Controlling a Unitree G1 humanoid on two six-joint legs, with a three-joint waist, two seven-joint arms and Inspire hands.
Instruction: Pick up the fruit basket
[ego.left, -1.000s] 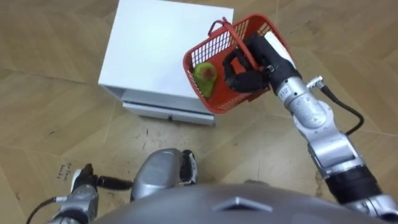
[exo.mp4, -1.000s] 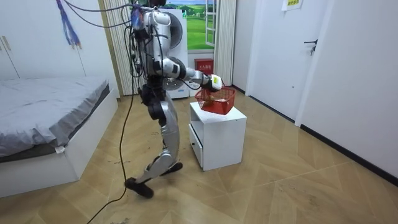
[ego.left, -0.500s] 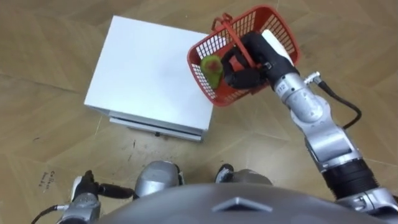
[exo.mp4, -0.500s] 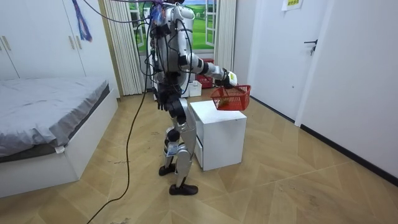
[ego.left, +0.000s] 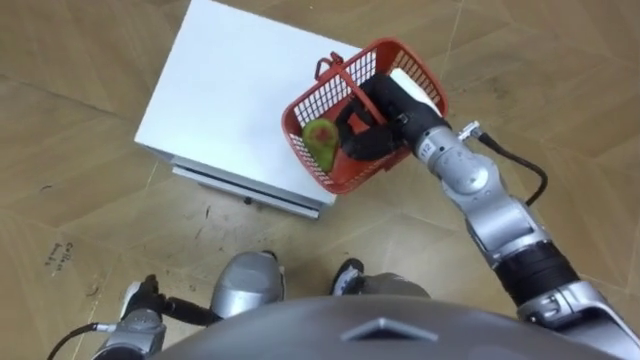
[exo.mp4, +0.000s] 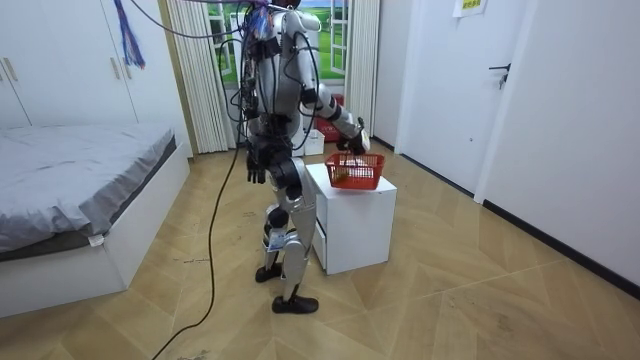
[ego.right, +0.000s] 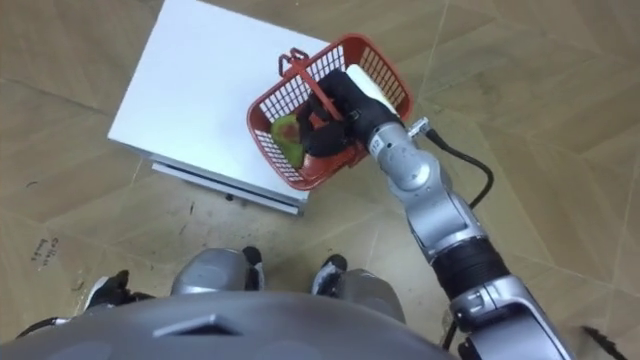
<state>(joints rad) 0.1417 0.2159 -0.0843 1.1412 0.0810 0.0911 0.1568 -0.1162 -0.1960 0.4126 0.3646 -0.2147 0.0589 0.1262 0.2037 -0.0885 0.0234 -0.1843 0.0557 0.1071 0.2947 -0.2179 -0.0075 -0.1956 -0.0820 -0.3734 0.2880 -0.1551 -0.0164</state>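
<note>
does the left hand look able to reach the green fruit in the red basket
Probably not: the left hand hangs low at the robot's side, far from the red plastic basket, whose green fruit the right hand crowds.

I'm running this one in a home bedroom: a bed (exo.mp4: 80, 170) with grey bedding at the room view's left, white wardrobe doors (exo.mp4: 60, 70) upper left, curtains (exo.mp4: 205, 90), herringbone wood floor (exo.mp4: 450, 300).

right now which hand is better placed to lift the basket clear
Right. The right hand grips the basket by its handle over the white cabinet; the left hand hangs low by the hip.
</note>
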